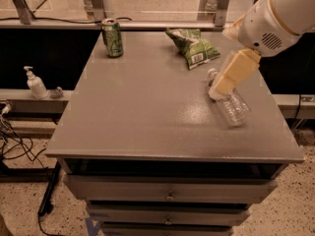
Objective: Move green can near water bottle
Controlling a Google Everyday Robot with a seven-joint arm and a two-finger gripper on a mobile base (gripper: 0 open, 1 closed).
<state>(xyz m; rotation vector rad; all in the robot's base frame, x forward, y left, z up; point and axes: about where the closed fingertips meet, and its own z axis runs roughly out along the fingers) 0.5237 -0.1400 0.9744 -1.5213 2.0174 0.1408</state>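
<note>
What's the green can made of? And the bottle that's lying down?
The can looks like painted metal, going by its shiny silver top. The bottle looks like clear plastic: it is see-through and ribbed. The pincer hangs over the bottle's cap end.
</note>
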